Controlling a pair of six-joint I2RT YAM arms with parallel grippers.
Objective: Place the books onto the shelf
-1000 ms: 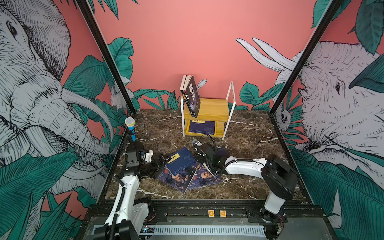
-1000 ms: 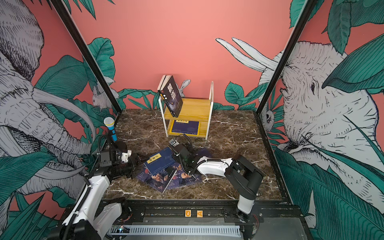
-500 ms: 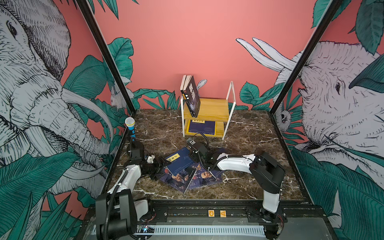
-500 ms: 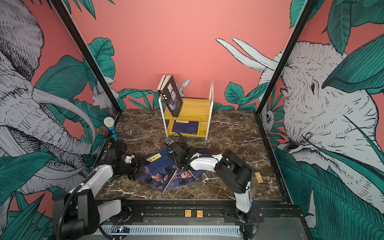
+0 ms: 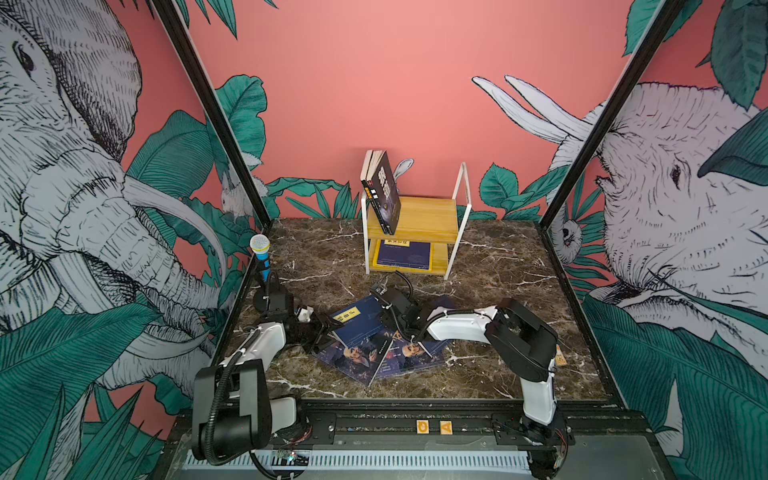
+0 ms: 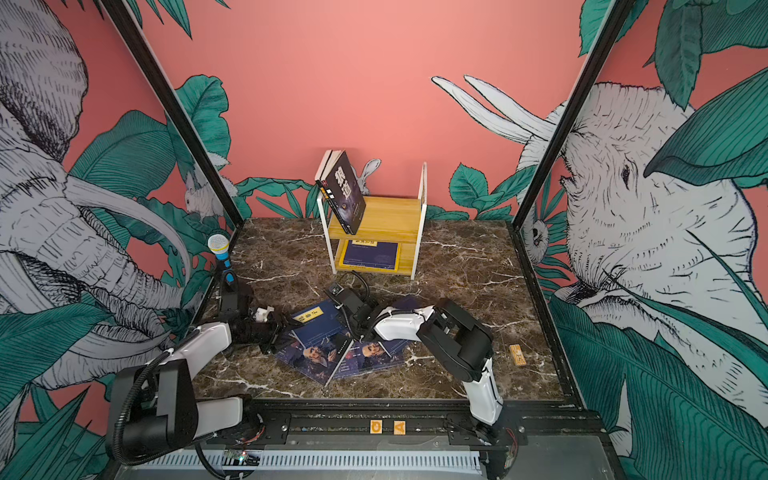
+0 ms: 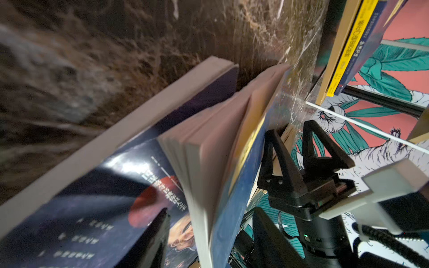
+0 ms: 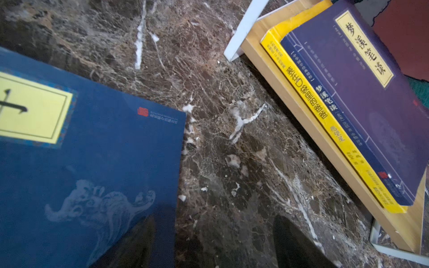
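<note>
Left gripper point(image 5: 327, 333) is half-spread astride the top book's point(image 5: 358, 318) raised edge, not clamped yet. Right gripper point(image 7: 291, 127) is spread, one finger against its cover, likely propping it for your pinch. Shelf point(image 5: 419, 216) is well beyond both.

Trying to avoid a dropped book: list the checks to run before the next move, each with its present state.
1. Left pincer astride an edge of the top navy book: ok.
2. Its grip closed firm: not ok, still open.
3. That book's pages closed: not ok, fanned.
4. Right pincer open, empty: ok.
5. Bare room on the top board of the shelf: ok.
6. Black book upright: not ok, leaning.
</note>
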